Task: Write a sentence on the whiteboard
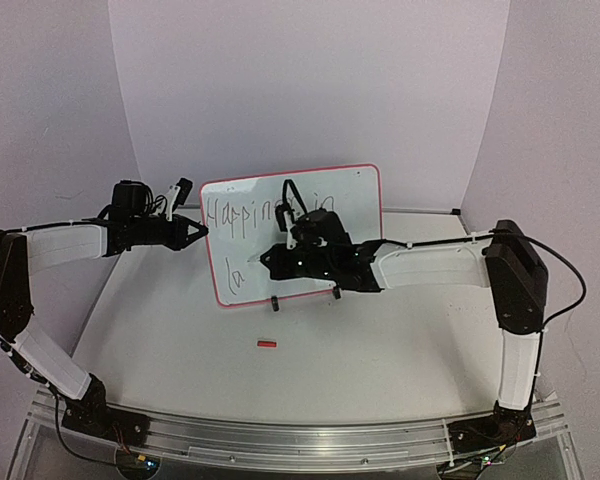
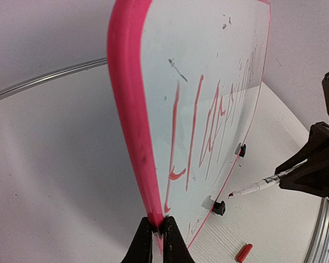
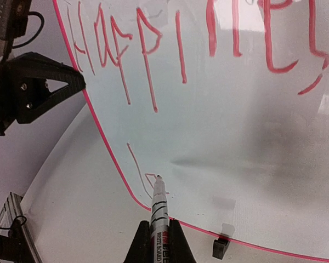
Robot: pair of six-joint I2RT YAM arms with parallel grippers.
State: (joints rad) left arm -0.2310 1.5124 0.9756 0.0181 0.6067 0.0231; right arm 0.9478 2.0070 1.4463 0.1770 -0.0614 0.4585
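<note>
Pinching whiteboard [image 1: 355, 195] edge with left claw [image 2: 158, 235]; gripping marker [image 3: 159, 200] in right claw [image 3: 159, 227], tip at faint second line of sentence [image 3: 181, 49], perhaps "la"; blocking part of top line overhead.

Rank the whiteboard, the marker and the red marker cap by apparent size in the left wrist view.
1. whiteboard: largest by far, though it is also nearest the camera.
2. marker: a thin, longer stick.
3. red marker cap: smallest.

Part of the sentence [image 1: 242, 213], probably its middle, behind the right tool [image 1: 268, 260].
</note>
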